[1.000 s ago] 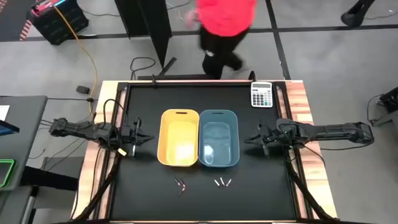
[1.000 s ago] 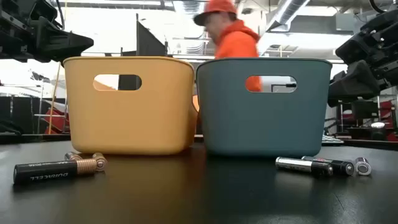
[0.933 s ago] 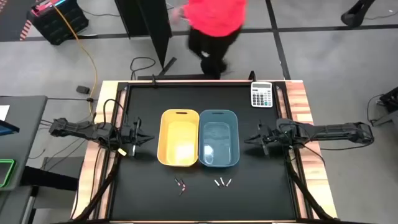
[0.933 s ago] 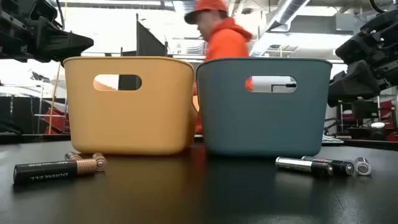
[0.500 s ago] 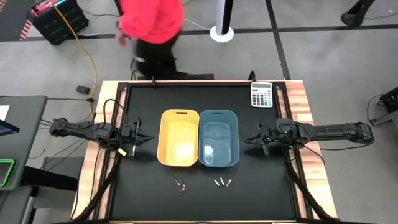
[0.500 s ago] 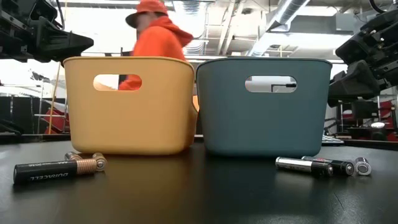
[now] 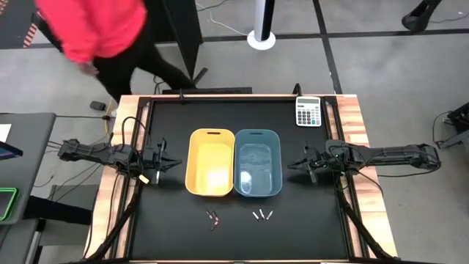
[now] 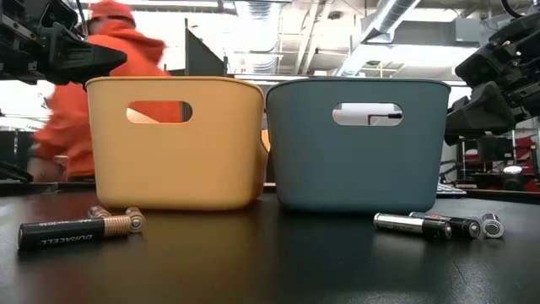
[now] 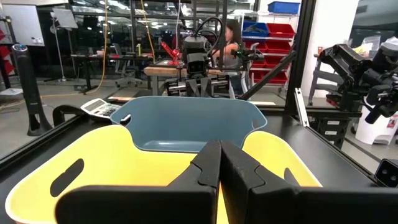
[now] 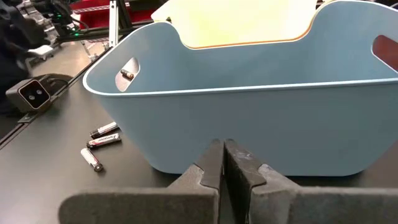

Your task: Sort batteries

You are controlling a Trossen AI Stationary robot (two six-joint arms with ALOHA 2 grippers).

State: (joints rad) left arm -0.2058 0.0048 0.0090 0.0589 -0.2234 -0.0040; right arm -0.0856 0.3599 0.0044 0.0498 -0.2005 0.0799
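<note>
Two groups of batteries lie at the frame's bottom, dark ones (image 7: 213, 218) left, pale ones (image 7: 261, 215) right. Above stand a yellow bin (image 7: 212, 163) and blue bin (image 7: 258, 163). Left hand (image 7: 170, 163) and right hand (image 7: 297, 164), both closed and empty, flank them.

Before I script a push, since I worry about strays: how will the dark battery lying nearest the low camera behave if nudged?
The dark battery is a slim cylinder lying on its side on the black table, so it will probably roll if pushed sideways. Its smooth casing likely slips. Neither the left tool nor the right tool touches it.
</note>
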